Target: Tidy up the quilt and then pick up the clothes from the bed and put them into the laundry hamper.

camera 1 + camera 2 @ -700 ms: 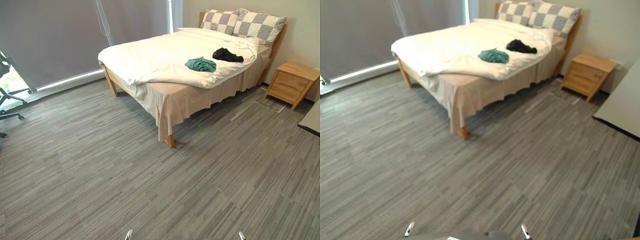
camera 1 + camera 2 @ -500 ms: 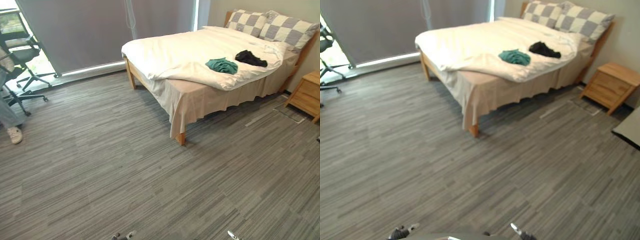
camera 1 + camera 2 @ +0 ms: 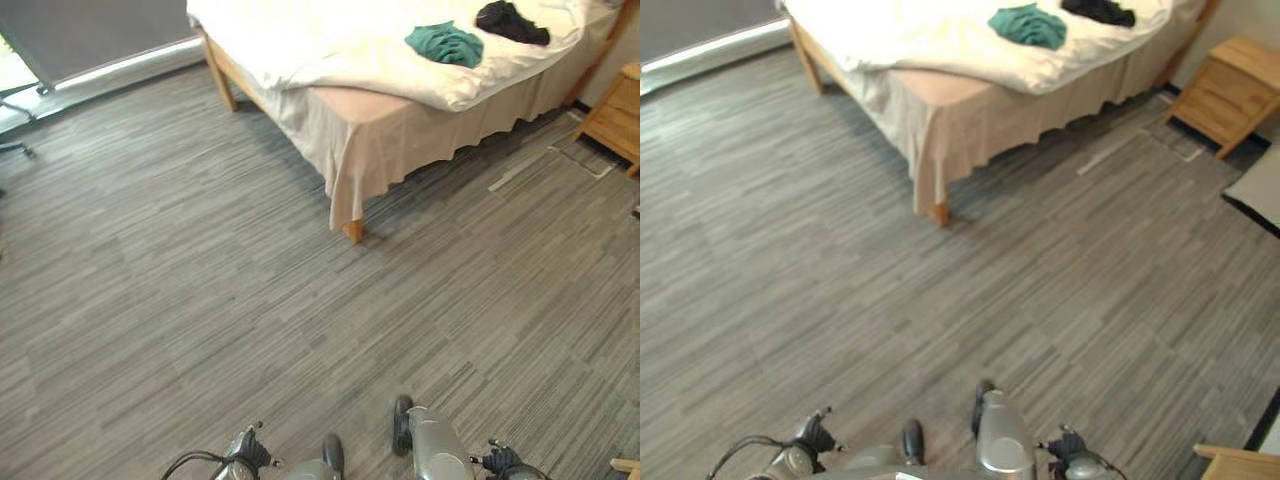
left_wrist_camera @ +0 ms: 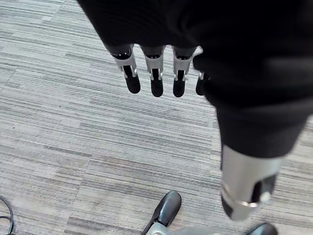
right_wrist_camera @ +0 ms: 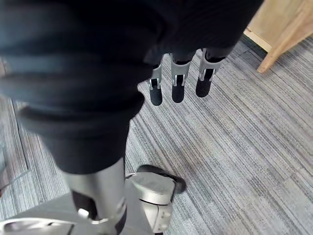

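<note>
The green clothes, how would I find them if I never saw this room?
Look for the bed with the white quilt at the far side of the room. Two crumpled garments lie on the quilt near its right edge. The green clothes are the teal heap nearer the foot of the bed; the other heap is black.

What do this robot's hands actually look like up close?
Each hand has a row of slim silver fingers ending in rounded dark tips, with a thicker silver thumb set apart. A dark ribbed cover wraps the back of the hand and the wrist. The left hand and the right hand look alike, both seen above the grey striped floor.
</note>
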Robot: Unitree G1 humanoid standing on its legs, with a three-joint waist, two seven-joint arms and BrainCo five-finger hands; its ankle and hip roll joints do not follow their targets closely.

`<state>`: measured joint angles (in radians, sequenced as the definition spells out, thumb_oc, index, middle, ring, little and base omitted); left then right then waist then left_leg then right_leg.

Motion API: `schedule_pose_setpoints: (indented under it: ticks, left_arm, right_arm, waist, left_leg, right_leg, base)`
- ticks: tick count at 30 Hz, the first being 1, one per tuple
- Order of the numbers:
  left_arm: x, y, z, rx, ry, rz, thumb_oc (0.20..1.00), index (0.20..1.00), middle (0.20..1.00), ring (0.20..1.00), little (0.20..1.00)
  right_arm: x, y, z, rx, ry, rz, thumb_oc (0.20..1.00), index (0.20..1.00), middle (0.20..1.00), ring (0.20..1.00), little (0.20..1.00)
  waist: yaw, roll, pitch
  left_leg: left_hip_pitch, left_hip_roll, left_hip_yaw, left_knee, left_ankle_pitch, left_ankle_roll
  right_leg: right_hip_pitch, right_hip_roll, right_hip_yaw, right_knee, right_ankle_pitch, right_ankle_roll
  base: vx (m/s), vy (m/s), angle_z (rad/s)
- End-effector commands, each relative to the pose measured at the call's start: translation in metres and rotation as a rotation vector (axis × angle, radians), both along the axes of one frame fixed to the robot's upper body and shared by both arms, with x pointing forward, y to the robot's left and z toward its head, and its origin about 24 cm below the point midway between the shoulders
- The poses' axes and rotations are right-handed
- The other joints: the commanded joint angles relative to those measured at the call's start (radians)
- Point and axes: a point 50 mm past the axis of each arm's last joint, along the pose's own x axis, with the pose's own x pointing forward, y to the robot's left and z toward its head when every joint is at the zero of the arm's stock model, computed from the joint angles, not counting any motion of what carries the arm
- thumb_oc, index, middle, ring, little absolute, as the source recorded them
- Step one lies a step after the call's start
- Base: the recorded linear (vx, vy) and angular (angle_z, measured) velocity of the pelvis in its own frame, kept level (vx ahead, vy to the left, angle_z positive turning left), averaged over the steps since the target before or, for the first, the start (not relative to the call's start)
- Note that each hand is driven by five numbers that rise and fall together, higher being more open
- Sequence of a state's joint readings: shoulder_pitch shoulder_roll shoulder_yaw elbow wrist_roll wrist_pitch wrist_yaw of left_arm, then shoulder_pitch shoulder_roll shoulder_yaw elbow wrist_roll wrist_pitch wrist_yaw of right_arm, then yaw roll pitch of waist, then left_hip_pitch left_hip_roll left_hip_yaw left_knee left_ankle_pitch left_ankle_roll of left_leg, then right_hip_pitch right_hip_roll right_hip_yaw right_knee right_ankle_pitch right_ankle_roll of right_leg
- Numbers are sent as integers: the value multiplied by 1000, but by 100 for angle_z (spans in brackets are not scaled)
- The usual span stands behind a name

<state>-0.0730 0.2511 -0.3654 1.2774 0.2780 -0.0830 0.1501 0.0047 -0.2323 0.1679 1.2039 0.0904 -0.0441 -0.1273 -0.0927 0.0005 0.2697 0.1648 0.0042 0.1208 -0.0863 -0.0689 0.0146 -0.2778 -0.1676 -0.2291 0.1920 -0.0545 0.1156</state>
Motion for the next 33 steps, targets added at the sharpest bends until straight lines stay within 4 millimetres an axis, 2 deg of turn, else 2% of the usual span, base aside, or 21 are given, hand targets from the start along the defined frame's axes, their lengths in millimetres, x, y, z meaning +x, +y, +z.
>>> schedule_pose_setpoints:
  ticks: [1, 5, 7, 9, 10, 12, 14, 15, 16, 17, 19, 21, 22, 23, 24, 26, 28, 29, 30, 31, 33]
  left_arm:
    - [0, -3, -1, 1, 11, -35, 1000, 1000, 1000, 1000, 1000]
    - [-1, -9, -3, 0, 31, -86, 1000, 1000, 1000, 1000, 1000]
    - [-2, -18, -4, -26, 24, -77, 1000, 1000, 1000, 1000, 1000]
    - [13, -15, 1, -30, -35, -57, 1000, 1000, 1000, 1000, 1000]
    - [20, -11, 4, -8, -62, -60, 1000, 1000, 1000, 1000, 1000]
    - [29, -8, 9, 17, -101, -56, 1000, 1000, 1000, 1000, 1000]
    - [29, -6, 9, 22, -120, -16, 1000, 1000, 1000, 1000, 1000]
    - [29, -6, 9, 23, -121, -16, 1000, 1000, 1000, 1000, 1000]
    - [19, -9, 5, 0, -101, 31, 1000, 1000, 1000, 1000, 1000]
    - [12, -8, 3, 2, -75, 39, 1000, 1000, 1000, 1000, 1000]
    - [6, -6, 1, 5, -56, 56, 1000, 1000, 1000, 1000, 1000]
    - [4, -4, 0, 3, -50, 81, 1000, 1000, 1000, 1000, 1000]
    - [-4, 1, -1, 17, -27, 106, 1000, 1000, 1000, 1000, 1000]
    - [-6, 3, -1, 20, -26, 123, 1000, 1000, 1000, 1000, 1000]
    - [0, 10, 2, 29, -57, 162, 1000, 1000, 1000, 1000, 1000]
    - [5, 11, 4, 36, -72, 140, 1000, 1000, 1000, 1000, 1000]
    - [11, 9, 5, 33, -90, 129, 1000, 1000, 1000, 1000, 1000]
    - [10, 9, 5, 33, -90, 129, 1000, 1000, 1000, 1000, 1000]
    - [16, 10, 7, 40, -106, 116, 1000, 1000, 1000, 1000, 1000]
    - [18, 11, 8, 39, -113, 122, 1000, 1000, 1000, 1000, 1000]
    - [18, 15, 9, 41, -116, 139, 1000, 1000, 1000, 1000, 1000]
  right_arm:
    - [3, -5, 1, -15, 4, 16, 1000, 1000, 1000, 1000, 1000]
    - [-11, -10, -1, -10, 46, -7, 1000, 1000, 1000, 1000, 1000]
    - [-17, -18, -1, -36, 67, -10, 1000, 1000, 1000, 1000, 1000]
    - [-21, -22, 0, -63, 86, 11, 1000, 1000, 1000, 1000, 1000]
    - [-12, -26, 3, -90, 64, 35, 1000, 1000, 1000, 1000, 1000]
    - [8, -31, 9, -139, 26, 88, 1000, 1000, 1000, 1000, 1000]
    - [21, -30, 12, -170, 8, 146, 1000, 1000, 1000, 1000, 1000]
    - [21, -30, 12, -170, 8, 146, 1000, 1000, 1000, 1000, 1000]
    - [30, -29, 15, -175, -28, 156, 1000, 1000, 1000, 1000, 1000]
    - [29, -28, 15, -167, -33, 143, 1000, 1000, 1000, 1000, 1000]
    - [27, -22, 12, -160, -32, 152, 1000, 1000, 1000, 1000, 1000]
    - [25, -15, 10, -153, -21, 187, 1000, 1000, 1000, 1000, 1000]
    - [25, -7, 8, -144, -14, 229, 1000, 1000, 1000, 1000, 1000]
    - [26, -5, 8, -141, -14, 252, 1000, 1000, 1000, 1000, 1000]
    - [34, 3, 9, -136, -34, 281, 1000, 1000, 1000, 1000, 1000]
    - [28, 5, 6, -139, -13, 296, 1000, 1000, 1000, 1000, 1000]
    - [29, 6, 6, -132, -17, 290, 1000, 1000, 1000, 1000, 1000]
    - [29, 6, 6, -132, -17, 290, 1000, 1000, 1000, 1000, 1000]
    - [31, 4, 7, -127, -23, 269, 1000, 1000, 1000, 1000, 1000]
    - [27, 2, 6, -122, -10, 247, 1000, 1000, 1000, 1000, 1000]
    - [15, -3, 3, -110, 26, 203, 1000, 1000, 1000, 1000, 1000]
  waist:
    - [-50, 29, -50]
    - [-69, 47, -75]
    - [-81, 82, -84]
    - [-62, 51, -64]
    - [-36, 23, -44]
    - [15, -26, -18]
    - [76, -32, -16]
    - [78, -35, -17]
    - [126, -11, -42]
    - [135, 6, -56]
    - [129, -8, -68]
    - [142, -14, -75]
    - [137, -7, -88]
    - [130, -4, -86]
    - [113, 23, -79]
    - [104, 22, -79]
    - [93, 11, -81]
    - [90, 12, -76]
    - [68, -1, -79]
    - [56, -6, -78]
    - [45, -18, -83]
  left_leg:
    - [99, 75, -41, -1, -94, -110]
    - [167, 101, -17, -1, -133, -131]
    - [112, 155, 0, 255, 17, -177]
    - [-19, 155, -60, 570, 175, -193]
    - [-74, 127, -88, 688, 189, -180]
    - [-213, 88, -83, 827, 117, -147]
    - [-316, 68, -53, 757, 65, -128]
    - [-316, 65, -50, 752, 69, -126]
    - [-341, 67, 10, 360, 85, -105]
    - [-355, 85, 69, 240, 128, -109]
    - [-290, 87, 164, 157, 141, -99]
    - [-256, 66, 164, 127, 134, -79]
    - [-172, 46, 151, 53, 107, -56]
    - [-145, 33, 133, 39, 102, -42]
    - [-92, 50, 78, -1, 92, -38]
    - [-81, 53, 21, -1, 81, -48]
    - [-70, 50, -19, 1, 69, -59]
    - [-65, 51, -22, 2, 67, -59]
    - [-49, 53, -101, 0, 43, -73]
    - [-40, 57, -150, 0, 28, -77]
    - [-31, 75, -209, 1, 15, -91]
  right_leg:
    - [0, -14, -34, -153, 132, 78]
    - [22, -22, -100, -198, 152, 64]
    - [94, 53, -81, -193, 125, 5]
    - [174, 79, -70, -221, 100, -44]
    - [217, 79, -47, -235, 89, -64]
    - [285, 60, 1, -258, 63, -69]
    - [344, 71, 52, -275, 29, -52]
    - [342, 67, 55, -276, 31, -51]
    - [406, 79, 98, -279, -18, -20]
    - [440, 95, 88, -279, -37, -14]
    - [466, 102, 68, -261, -44, -15]
    - [454, 108, 70, -189, -46, -11]
    - [398, 95, 12, 14, -29, 47]
    - [353, 62, -10, 98, 19, 92]
    - [228, 21, 10, 267, 85, 116]
    - [202, -2, 28, 179, 42, 81]
    - [208, -4, 88, 53, 24, 70]
    - [218, -2, 84, 48, 23, 70]
    - [206, -9, 251, -108, 50, 75]
    - [197, -9, 362, -136, 59, 84]
    - [186, -6, 488, -146, 82, 99]
  base:
    - [440, -266, 1]
    - [436, -250, 7]
    - [558, -322, -20]
    - [445, -352, -38]
    - [428, -299, -87]
    - [407, -174, -116]
    - [414, -4, -116]
    - [708, 204, -87]
    - [679, 214, -94]
    - [832, 213, -49]
    - [419, 48, -48]
    - [285, 73, -13]
    - [312, 88, 4]
    - [633, 81, 48]
    - [502, -36, 113]
    - [377, -146, 149]
    - [203, -166, 145]
    - [294, -292, 169]
    - [314, -332, 131]
    - [355, -421, 117]
    - [174, -328, 175]
